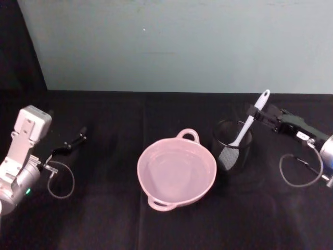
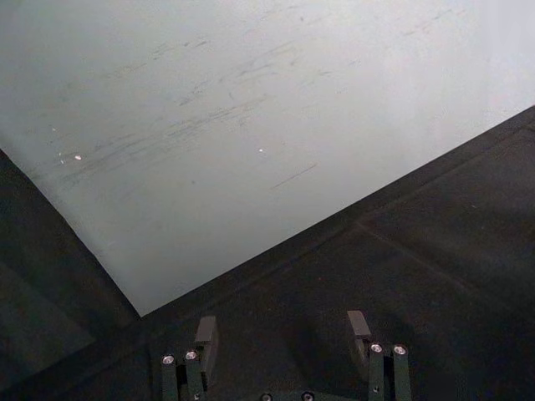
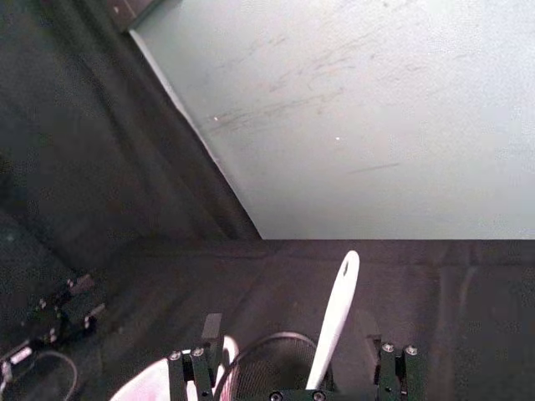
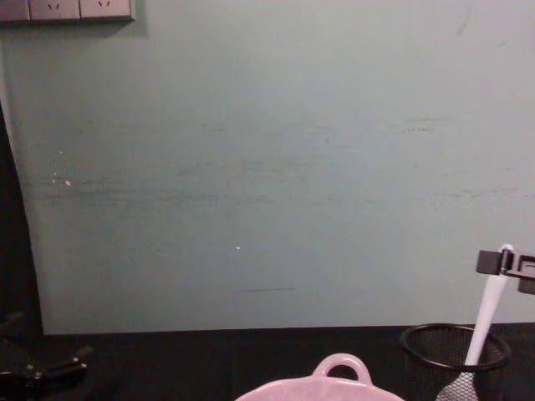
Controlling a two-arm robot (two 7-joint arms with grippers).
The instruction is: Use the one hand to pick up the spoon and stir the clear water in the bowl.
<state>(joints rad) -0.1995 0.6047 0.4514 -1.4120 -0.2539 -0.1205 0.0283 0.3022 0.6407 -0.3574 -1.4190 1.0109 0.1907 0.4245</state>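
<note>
The pale pink bowl [image 1: 177, 172] sits mid-table with clear water in it, its loop handle [image 4: 340, 366] facing the wall. To its right, the white spoon [image 1: 250, 121] stands blade-down in a black mesh cup [image 1: 232, 148], with its handle leaning up and to the right. My right gripper [image 1: 254, 112] is open around the upper handle. In the right wrist view the spoon [image 3: 334, 322] rises between the spread fingers [image 3: 211, 330], nearer the far one. The chest view shows this gripper [image 4: 501, 263] level with the handle's top. My left gripper [image 1: 77, 139] rests open at the far left.
A black cloth [image 1: 104, 219] covers the table and a pale green wall [image 1: 182, 41] runs close behind it. Grey cables loop beside both wrists [image 1: 296, 172]. The mesh cup [image 4: 456, 355] stands close to the bowl's right rim.
</note>
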